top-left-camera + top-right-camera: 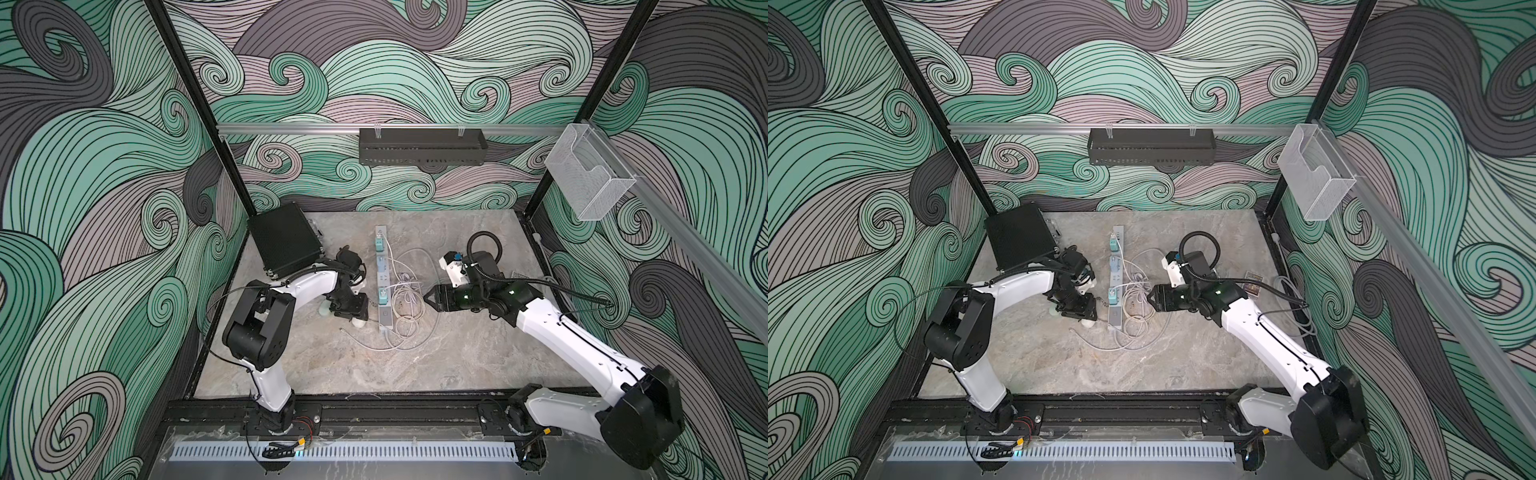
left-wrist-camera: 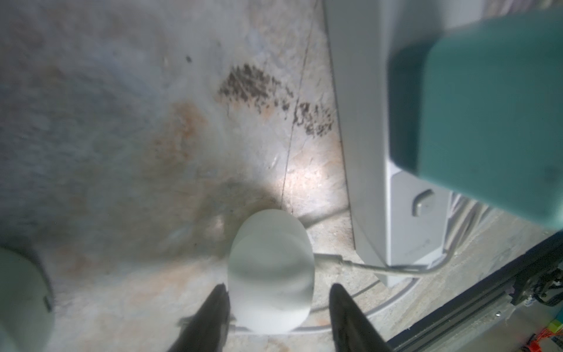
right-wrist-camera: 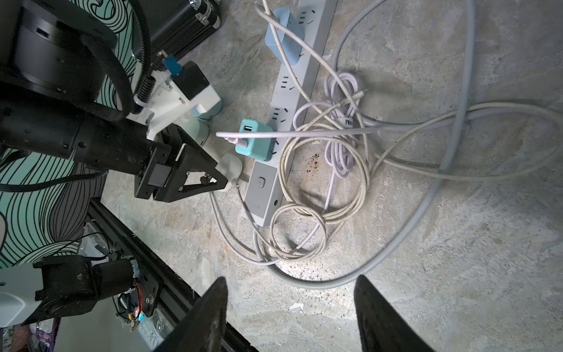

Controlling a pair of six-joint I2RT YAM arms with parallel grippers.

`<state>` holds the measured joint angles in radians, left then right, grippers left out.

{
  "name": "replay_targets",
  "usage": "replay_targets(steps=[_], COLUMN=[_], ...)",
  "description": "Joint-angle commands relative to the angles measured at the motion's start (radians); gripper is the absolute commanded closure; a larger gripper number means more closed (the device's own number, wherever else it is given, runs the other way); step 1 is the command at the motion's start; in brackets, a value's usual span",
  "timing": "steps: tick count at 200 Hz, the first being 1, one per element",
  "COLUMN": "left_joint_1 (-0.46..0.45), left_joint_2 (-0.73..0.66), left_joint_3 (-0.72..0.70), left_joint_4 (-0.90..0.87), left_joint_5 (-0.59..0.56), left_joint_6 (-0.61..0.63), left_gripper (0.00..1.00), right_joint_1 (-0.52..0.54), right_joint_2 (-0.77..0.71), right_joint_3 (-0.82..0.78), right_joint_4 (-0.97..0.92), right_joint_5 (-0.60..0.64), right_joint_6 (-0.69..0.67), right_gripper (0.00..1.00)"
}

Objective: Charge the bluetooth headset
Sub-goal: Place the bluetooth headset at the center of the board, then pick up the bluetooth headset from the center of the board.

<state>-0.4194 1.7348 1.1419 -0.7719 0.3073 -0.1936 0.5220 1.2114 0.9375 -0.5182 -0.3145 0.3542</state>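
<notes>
The bluetooth headset shows as a white rounded case on the table; it stands between the fingers of my left gripper (image 2: 278, 286). One finger is against it and the other stands clear, so the jaws are open. A thin white cable (image 2: 384, 268) ends at the case's side. In both top views the left gripper (image 1: 351, 309) (image 1: 1079, 309) covers most of the headset (image 1: 358, 324) (image 1: 1088, 322), beside the power strip (image 1: 383, 278) and its teal charger (image 1: 381, 298). My right gripper (image 1: 426, 296) (image 3: 291, 278) is open and empty over the table.
A tangle of white and lilac cables (image 3: 329, 170) lies beside the power strip (image 3: 292, 88), under and ahead of the right gripper. A black case (image 1: 284, 241) leans at the back left. A black wall basket (image 1: 422, 145) and a clear bin (image 1: 588, 174) hang above.
</notes>
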Motion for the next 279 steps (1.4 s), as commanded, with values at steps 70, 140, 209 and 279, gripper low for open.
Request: replay_targets(steps=[70,140,209,279], left_joint_1=[0.192,0.232,0.229,0.23], left_joint_2=[-0.354,-0.172,-0.105,-0.029], left_joint_3=[-0.096,-0.046,-0.075,-0.077], left_joint_4=[-0.144,-0.106,0.036,0.105], left_joint_5=[-0.23,-0.289,-0.248,-0.215], left_joint_6=[0.184,0.223,0.256,0.25], left_gripper=[0.38,0.41,0.45,0.46], right_joint_1=[-0.002,0.02,0.021,0.022], right_joint_2=[-0.029,0.012,0.093,0.1], right_joint_3=[-0.023,-0.008,-0.031,-0.022], right_joint_4=[-0.027,-0.039,0.023,0.026], right_joint_5=[-0.093,-0.214,-0.364,-0.356], right_joint_6=[-0.098,-0.089,0.101,0.104], right_gripper=[0.35,0.39,0.42,0.42])
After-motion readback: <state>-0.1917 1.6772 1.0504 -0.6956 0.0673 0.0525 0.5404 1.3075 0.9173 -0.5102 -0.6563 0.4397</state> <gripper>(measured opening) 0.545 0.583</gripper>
